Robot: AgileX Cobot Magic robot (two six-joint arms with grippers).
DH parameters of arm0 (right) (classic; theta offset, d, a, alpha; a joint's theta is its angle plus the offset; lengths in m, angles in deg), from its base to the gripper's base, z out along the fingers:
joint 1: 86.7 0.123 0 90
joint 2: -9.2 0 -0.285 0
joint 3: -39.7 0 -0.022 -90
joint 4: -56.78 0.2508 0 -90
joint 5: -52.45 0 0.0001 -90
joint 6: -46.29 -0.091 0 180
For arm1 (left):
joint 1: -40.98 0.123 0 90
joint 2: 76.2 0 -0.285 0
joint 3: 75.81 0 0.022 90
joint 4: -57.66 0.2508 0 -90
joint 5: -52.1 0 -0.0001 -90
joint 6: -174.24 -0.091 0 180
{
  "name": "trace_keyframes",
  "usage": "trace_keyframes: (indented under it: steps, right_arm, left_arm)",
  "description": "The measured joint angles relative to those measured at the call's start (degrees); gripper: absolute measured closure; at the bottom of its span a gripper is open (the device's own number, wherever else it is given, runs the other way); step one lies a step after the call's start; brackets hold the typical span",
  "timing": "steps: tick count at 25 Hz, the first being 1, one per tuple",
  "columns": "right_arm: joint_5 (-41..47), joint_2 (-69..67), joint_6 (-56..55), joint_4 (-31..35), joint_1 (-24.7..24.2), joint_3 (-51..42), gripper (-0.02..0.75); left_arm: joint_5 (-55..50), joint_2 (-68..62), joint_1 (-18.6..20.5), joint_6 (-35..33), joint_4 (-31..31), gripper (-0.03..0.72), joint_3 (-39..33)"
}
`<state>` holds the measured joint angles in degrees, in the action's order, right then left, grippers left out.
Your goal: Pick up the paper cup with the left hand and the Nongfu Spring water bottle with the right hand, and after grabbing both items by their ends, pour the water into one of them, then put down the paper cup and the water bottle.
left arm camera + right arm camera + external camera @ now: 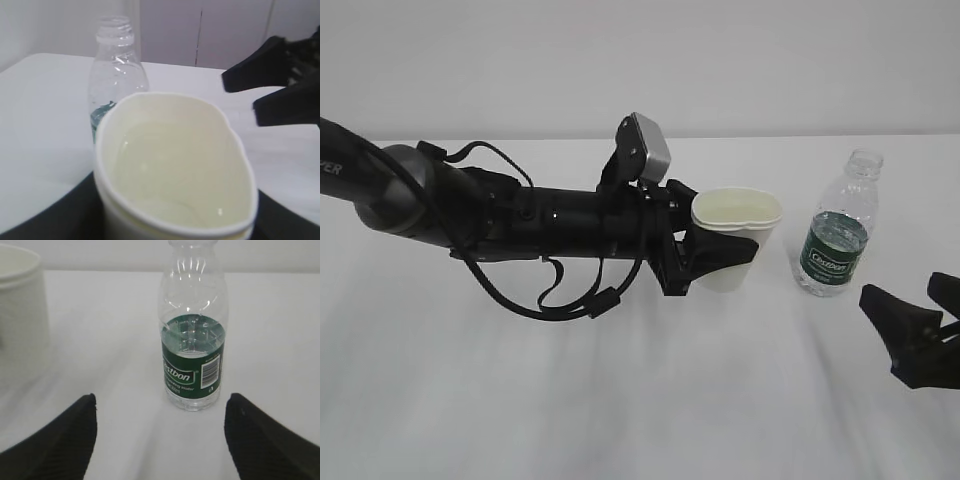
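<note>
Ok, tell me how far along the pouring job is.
Done: the left hand is closed around the paper cup, squeezing its rim out of round. In hand: the right hand is open, facing the water bottle, which stands capless on the table, ungrasped. Left: grasp the bottle, pour, set both down. The cup's inside looks wet, but I can't be sure.

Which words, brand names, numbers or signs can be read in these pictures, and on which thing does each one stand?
"PER": white letters on the left arm, cut off by the picture's edge.
"Cestbon": white brand name on the green label of the water bottle.
Smaller white line under the brand name: too blurred to read.
Barcode with tiny digits on the same label: too small to read.
Paper cup: no text visible.
</note>
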<state>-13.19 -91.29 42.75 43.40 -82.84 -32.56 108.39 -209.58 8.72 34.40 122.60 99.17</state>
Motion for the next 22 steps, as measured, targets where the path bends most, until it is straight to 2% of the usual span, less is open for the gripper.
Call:
trace_keyframes:
  steps: [6,13,22]
  right_arm:
    - [0.00,7.66,-2.97,-0.49,0.00,-3.33,0.143]
    - [0.00,8.16,-3.43,-1.32,0.00,-3.30,0.143]
    - [0.00,8.16,-3.43,-1.31,0.00,-3.30,0.144]
  left_arm:
    - [-0.97,0.00,2.42,0.00,-1.92,0.277,0.00]
    - [0.08,0.00,7.61,0.00,-2.95,0.277,-0.70]
    - [2.81,0.00,15.05,-0.94,-4.12,0.277,-5.53]
